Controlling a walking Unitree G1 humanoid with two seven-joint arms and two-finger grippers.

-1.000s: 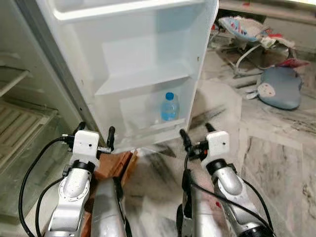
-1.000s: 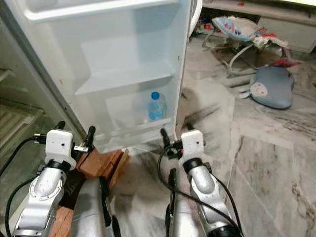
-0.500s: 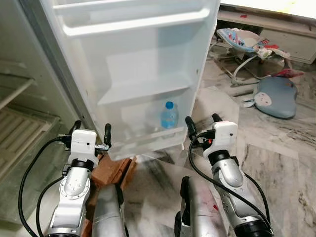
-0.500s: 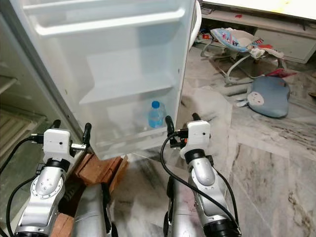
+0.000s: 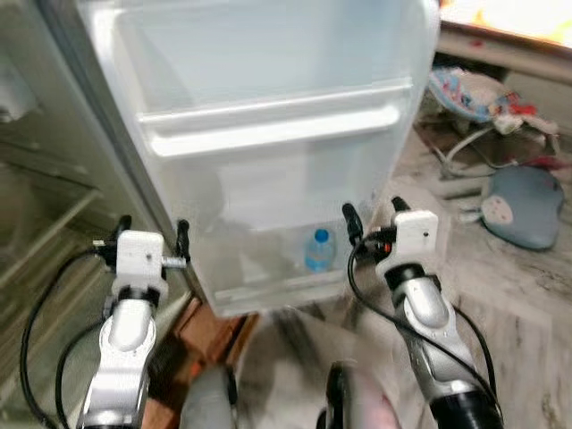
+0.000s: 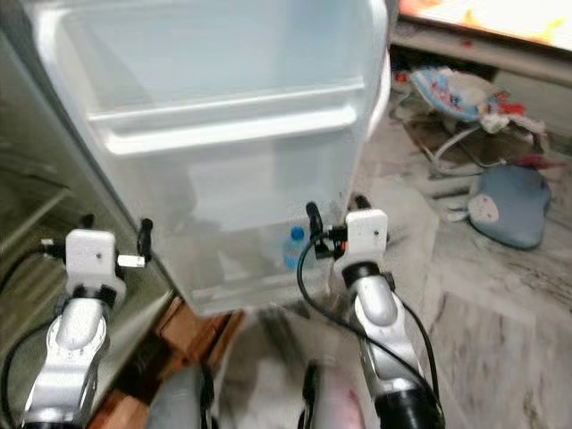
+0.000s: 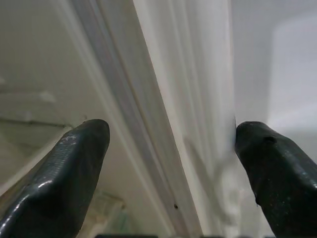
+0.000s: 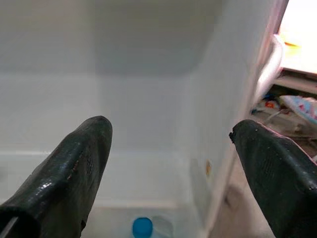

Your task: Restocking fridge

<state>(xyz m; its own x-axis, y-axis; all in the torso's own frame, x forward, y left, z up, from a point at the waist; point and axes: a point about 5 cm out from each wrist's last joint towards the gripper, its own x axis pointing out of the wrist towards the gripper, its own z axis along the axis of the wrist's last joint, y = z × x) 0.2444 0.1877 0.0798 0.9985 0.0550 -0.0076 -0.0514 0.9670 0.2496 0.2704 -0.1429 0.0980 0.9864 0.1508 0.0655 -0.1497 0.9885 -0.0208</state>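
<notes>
The open white fridge door (image 5: 268, 134) faces me with its shelves. A clear water bottle with a blue cap (image 5: 317, 250) stands in the door's lowest bin (image 5: 268, 284); its cap (image 8: 142, 227) also shows in the right wrist view. My right gripper (image 5: 372, 214) is open, raised beside the door's outer edge, just right of and above the bottle. My left gripper (image 5: 150, 234) is open near the door's hinge side, its fingertips (image 7: 79, 158) straddling the door's edge seam. Neither gripper holds anything.
The fridge body with its wire shelves (image 5: 45, 206) stands at the left. Reddish bricks (image 5: 201, 335) lie under the door. On the marble floor at the right are a baby bouncer (image 5: 478, 94) and a blue-grey cushion (image 5: 527, 201).
The view has tilted upward, so the door's upper shelf now fills the top. Both grippers sit higher against the door, the right one nearer the bottle's bin.
</notes>
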